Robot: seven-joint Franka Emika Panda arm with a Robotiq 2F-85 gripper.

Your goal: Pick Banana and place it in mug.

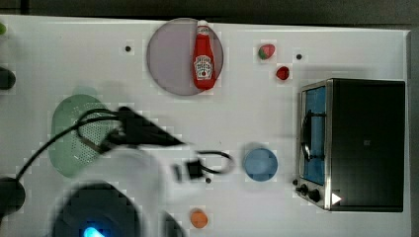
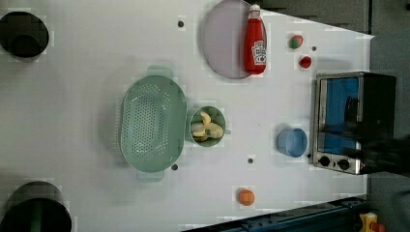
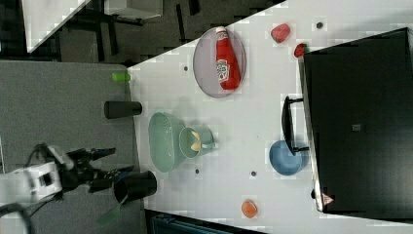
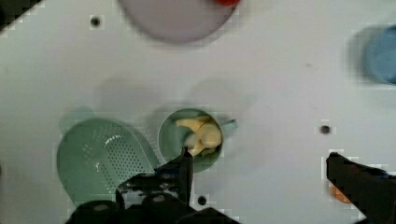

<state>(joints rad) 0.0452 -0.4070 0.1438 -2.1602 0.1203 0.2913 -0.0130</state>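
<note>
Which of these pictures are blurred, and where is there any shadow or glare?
Top view: the arm is smeared with motion blur. Left view: sharp on the mug, with a dark blur at the left view's right edge. Wrist view: soft overall, a faint shadow above the mug, small highlights on the colander.

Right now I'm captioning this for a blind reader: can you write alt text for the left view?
A pale yellow toy banana lies inside a small round dull-green mug beside a pale-green perforated colander on a white table. Nearby are a red ketchup bottle on a grey plate, a blue cup and a toaster oven.
</note>
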